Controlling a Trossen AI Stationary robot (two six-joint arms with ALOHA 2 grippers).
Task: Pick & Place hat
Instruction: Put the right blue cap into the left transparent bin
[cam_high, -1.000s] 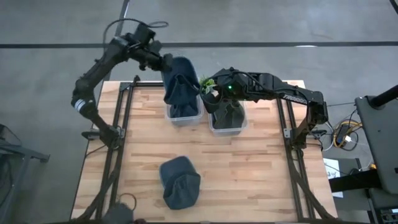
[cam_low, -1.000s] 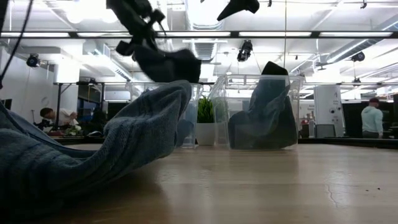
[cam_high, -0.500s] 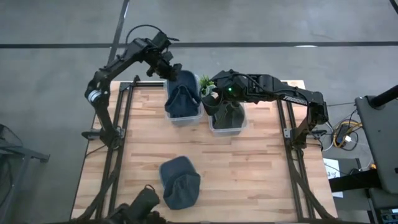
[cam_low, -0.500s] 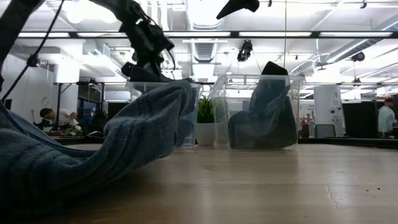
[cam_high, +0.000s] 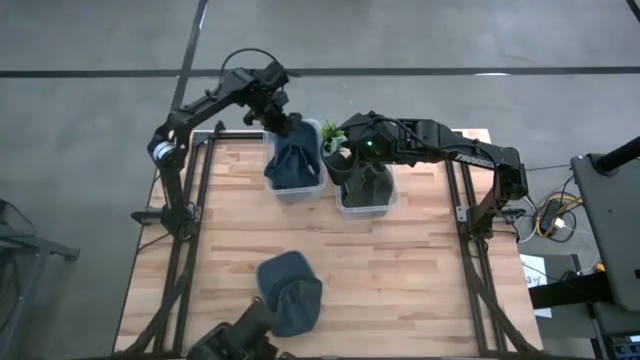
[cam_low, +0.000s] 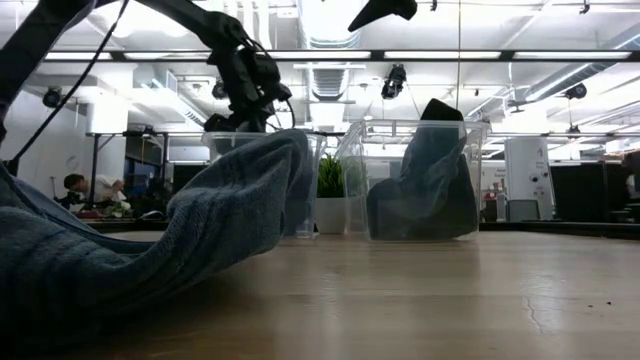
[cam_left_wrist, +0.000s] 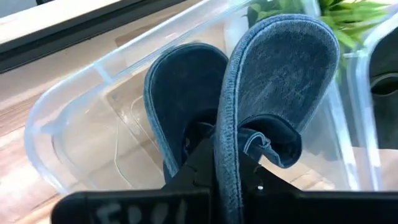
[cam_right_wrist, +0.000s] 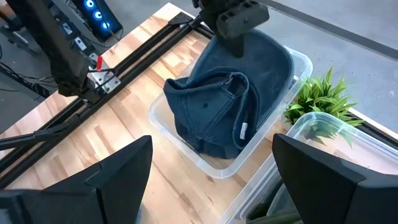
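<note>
At the near edge of the wooden worktop (cam_high: 400, 270) a blue hat (cam_high: 289, 291) lies flat and alone, well apart from both arms; in the low view its cloth (cam_low: 150, 250) fills the left foreground. Farther back, two clear plastic bins stand side by side near the far edge. The left bin (cam_high: 296, 186) holds a second blue hat (cam_high: 294, 158), which stands on edge inside it with its brim (cam_left_wrist: 273, 68) rising above the rim and its crown (cam_right_wrist: 214, 121) slumped against the bin's floor. The left hand (cam_high: 281, 118) sits at the far end of this bin, reaching down into it, and its fingers are closed on the brim of that hat, the denim edge running straight between them in the left wrist view. The right bin (cam_high: 362, 205) holds a dark hat (cam_high: 366, 180), seen through the clear wall in the low view (cam_low: 425, 185). The right hand (cam_high: 342, 148) hovers high above the gap between the two bins, well over a small green plant (cam_high: 330, 132); its two dark fingers (cam_right_wrist: 323, 168) are spread wide apart with nothing between them. Beyond the worktop, the low view shows a bright room with ceiling lights and a seated person (cam_low: 72, 186) far off at the left.
</note>
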